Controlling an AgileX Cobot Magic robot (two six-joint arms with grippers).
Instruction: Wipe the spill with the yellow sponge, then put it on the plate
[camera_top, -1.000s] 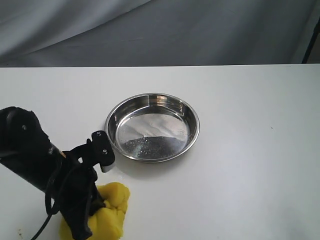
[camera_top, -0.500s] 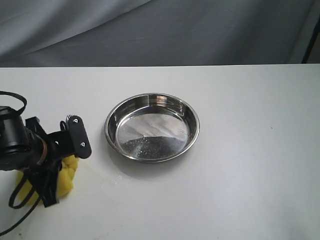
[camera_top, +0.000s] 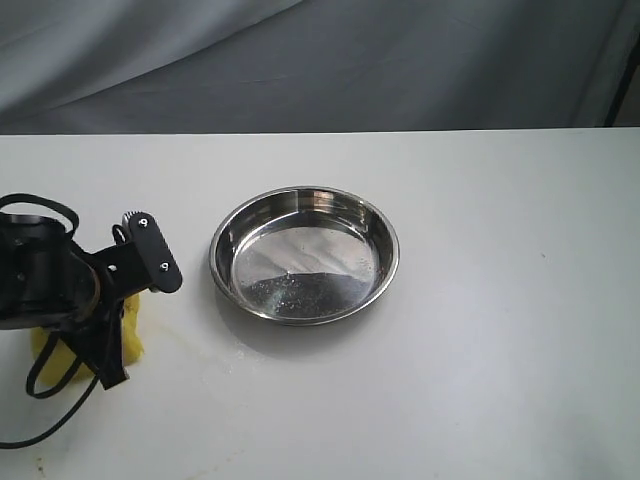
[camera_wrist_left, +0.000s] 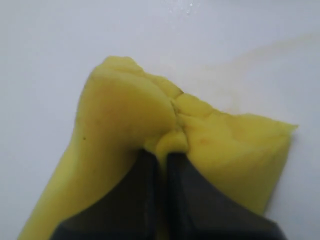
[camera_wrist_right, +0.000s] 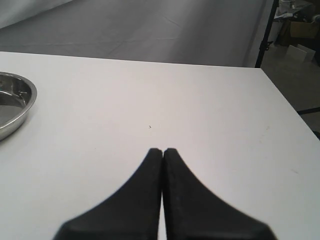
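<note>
Yellow sponge pinched by left fingers, seemingly touching table, clear of plate rim; right fingers pressed together.

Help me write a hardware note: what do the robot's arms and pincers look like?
The left arm is matte black and bulky, with a flat bracket carrying silver screws and a black cable looping beneath. The left pincer and right pincer each have two smooth black fingers, broad-based, tapering to blunt tips. The right arm itself is out of view.
</note>
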